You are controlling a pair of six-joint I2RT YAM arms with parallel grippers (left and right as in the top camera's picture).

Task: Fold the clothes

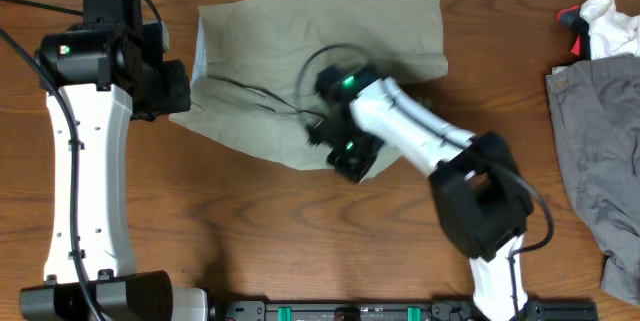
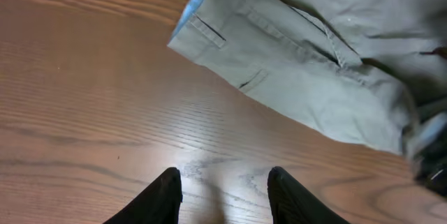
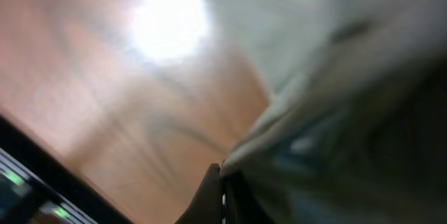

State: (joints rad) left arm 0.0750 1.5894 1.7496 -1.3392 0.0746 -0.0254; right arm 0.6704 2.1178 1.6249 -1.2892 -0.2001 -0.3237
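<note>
Overhead, the shorts point(image 1: 290, 51) lie spread on the counter point(image 1: 250, 231), upper centre, with a loose fold along their near edge. They look like light, limp cotton that will sag and drag, so a hem, corner or waistband gives the surest hold. The right pincer point(image 3: 222, 182) is closed at that near edge, seemingly nipping a fold of cloth, though its view is blurred. The left pincer point(image 2: 223, 182) hangs partly open over bare wood beside the shorts, holding nothing.

Shorts point(image 1: 260, 51) on table point(image 1: 250, 226), mid-rear, another garment point(image 1: 600, 131) at right edge, small cloth point(image 1: 605, 23) behind it
</note>
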